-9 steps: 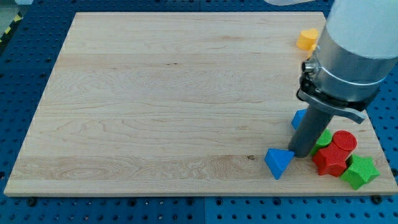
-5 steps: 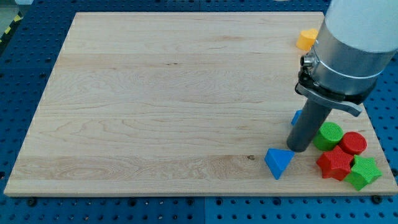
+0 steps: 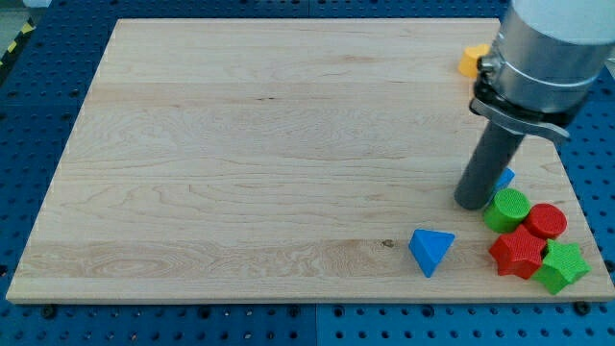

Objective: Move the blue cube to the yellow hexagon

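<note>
The blue cube shows only as a small sliver at the right, mostly hidden behind my dark rod. My tip rests on the board touching or just left of the cube. The yellow hexagon lies near the view's top right corner, partly hidden by the arm's grey body. It is well above the cube.
A blue triangular block lies below and left of my tip. A green cylinder, a red cylinder, a red star block and a green star block cluster at the bottom right, near the board's right edge.
My tip has moved up and slightly right, away from the blue triangular block. The blue cube now shows on the rod's right side instead of its left. The cluster has spread slightly.
</note>
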{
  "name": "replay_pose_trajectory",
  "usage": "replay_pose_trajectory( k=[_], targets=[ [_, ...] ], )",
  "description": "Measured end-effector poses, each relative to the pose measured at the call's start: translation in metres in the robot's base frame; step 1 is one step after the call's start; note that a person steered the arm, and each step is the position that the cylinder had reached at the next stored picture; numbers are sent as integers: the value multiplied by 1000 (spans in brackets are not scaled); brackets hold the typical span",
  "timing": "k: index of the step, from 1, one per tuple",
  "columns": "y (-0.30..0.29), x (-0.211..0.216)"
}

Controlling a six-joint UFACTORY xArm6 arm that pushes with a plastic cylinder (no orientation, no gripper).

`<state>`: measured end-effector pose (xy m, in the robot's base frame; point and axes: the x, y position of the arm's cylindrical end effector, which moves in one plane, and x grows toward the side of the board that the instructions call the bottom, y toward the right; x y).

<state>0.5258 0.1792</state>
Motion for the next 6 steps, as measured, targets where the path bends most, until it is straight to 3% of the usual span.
replay_pose_trajectory(
  k=[2, 6],
  targets=[
    [10, 3],
    [11, -33]
  ],
)
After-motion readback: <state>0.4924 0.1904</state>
